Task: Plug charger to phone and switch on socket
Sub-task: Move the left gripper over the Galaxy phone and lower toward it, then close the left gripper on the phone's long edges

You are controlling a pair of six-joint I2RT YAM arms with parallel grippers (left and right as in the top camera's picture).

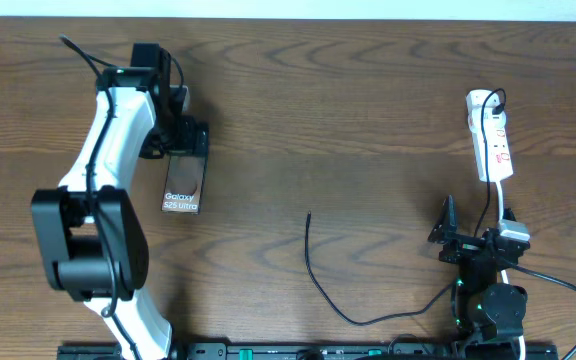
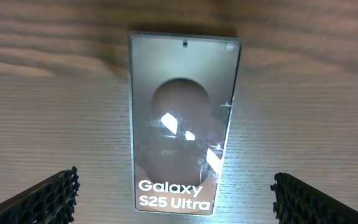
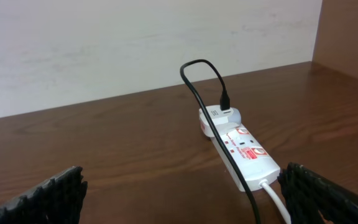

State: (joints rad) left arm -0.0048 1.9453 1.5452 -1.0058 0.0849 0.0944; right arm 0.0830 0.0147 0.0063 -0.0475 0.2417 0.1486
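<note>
Left pincer (image 2: pixel 176 182) spread wide, nothing held, fingers clear of either side of the phone (image 2: pixel 182 124). Flat on the left half of the worktop (image 1: pixel 318 110), toward the far edge: glossy brown-black slab, pale "Galaxy S25 Ultra" lettering, dark round mark mid-face. Charger (image 1: pixel 309 245) tip loose near mid-worktop, well apart. White, red-marked socket (image 1: pixel 490 135) by the right edge. Right pincer (image 3: pixel 183 174) likewise wide open, empty.

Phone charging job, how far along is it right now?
Done: the charger cable is already plugged into the power strip. In hand: nothing; the left gripper hovers over the phone, jaws open, and the right gripper is open too. Left: the cable's free tip lies on the table, apart from the phone; plug it in, then switch the strip on.
</note>
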